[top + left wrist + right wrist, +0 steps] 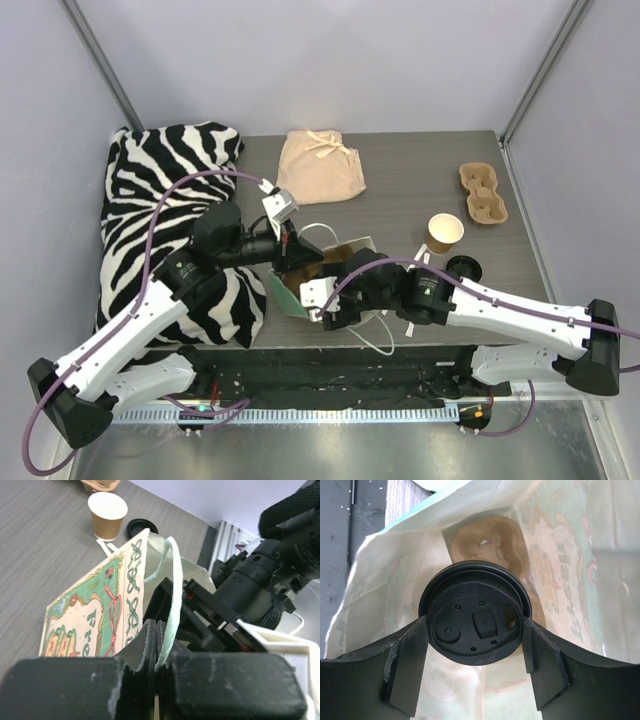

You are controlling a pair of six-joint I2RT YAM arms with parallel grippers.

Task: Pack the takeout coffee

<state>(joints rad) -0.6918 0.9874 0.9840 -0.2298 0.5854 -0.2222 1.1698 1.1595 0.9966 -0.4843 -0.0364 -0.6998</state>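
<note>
- The right hand (474,630) is clamped on the takeout coffee (475,611) at the lid rim, inside the paper bag (95,625). The cup is held tilted, its axis pointing toward a cup tray (487,542) on the bag's floor; whether it touches is hidden.
- The left hand (159,632), pressed together, pinches the bag's handle (172,580).
- Farther on the table (410,170): one open cup (445,232), one loose lid (465,267), a second tray (483,192), one cloth pouch (320,165).
- In all: two cups, two lids, two trays.
</note>
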